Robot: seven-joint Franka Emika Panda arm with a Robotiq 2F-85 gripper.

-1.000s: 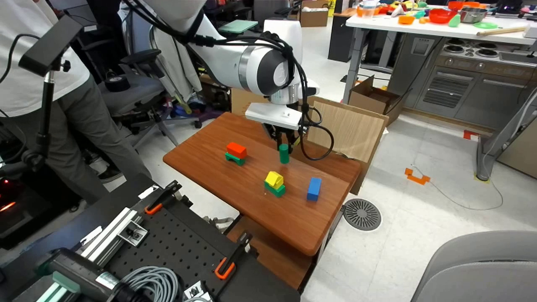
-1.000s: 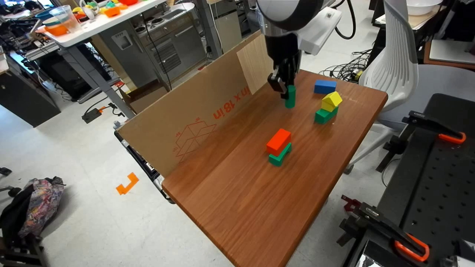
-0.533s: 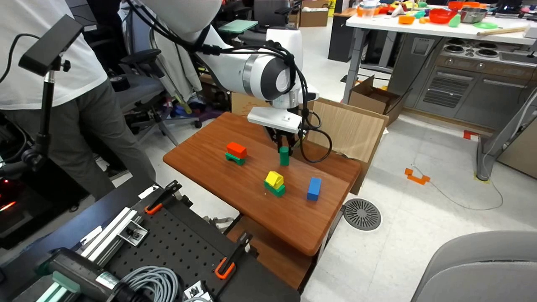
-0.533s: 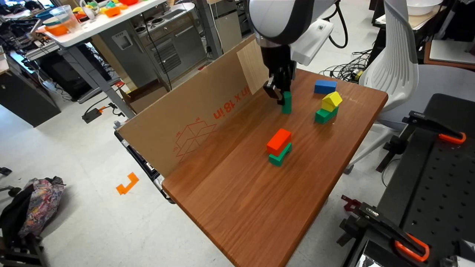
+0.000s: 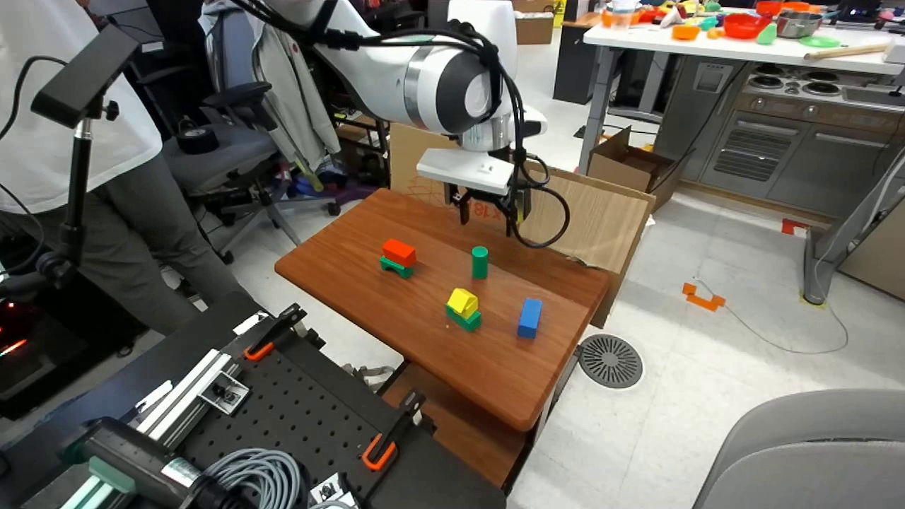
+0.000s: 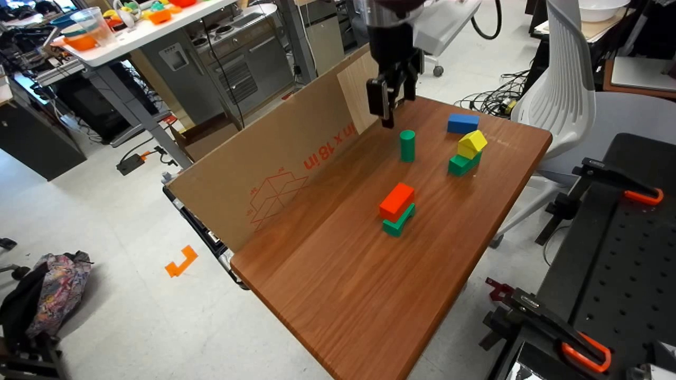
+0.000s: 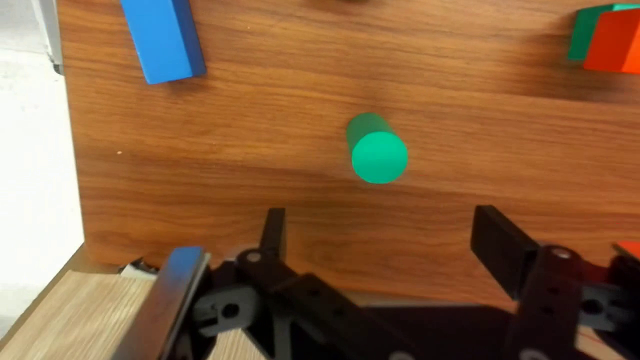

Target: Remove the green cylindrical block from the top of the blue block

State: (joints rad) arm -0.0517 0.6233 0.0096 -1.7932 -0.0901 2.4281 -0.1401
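Observation:
The green cylindrical block [image 5: 480, 263] stands upright on the wooden table, with nothing touching it in both exterior views. Well apart from it, the blue block [image 6: 462, 123] lies on the table with nothing on top. My gripper [image 7: 380, 212] is open wide, its dark fingers [image 7: 502, 247] far apart and only table showing between them in the wrist view. It hangs above the table, higher than the green cylinder [image 6: 407, 146] and off toward the cardboard side. In the wrist view the cylinder's round top [image 7: 378, 156] lies ahead of the fingertips, the blue block [image 7: 162, 40] at upper left.
A yellow roof-shaped block [image 5: 463, 302] rests on a green block [image 5: 464, 319]. A red-orange block [image 6: 397, 201] sits on a green arch block [image 6: 399, 220]. A cardboard panel [image 6: 264, 163] rises along one edge of the table [image 6: 338, 295].
The green cylinder, between my fingers a second ago, was lowered slightly onto the table. Since half a second ago the gripper has opened and risen clear of it. The other blocks have not moved.

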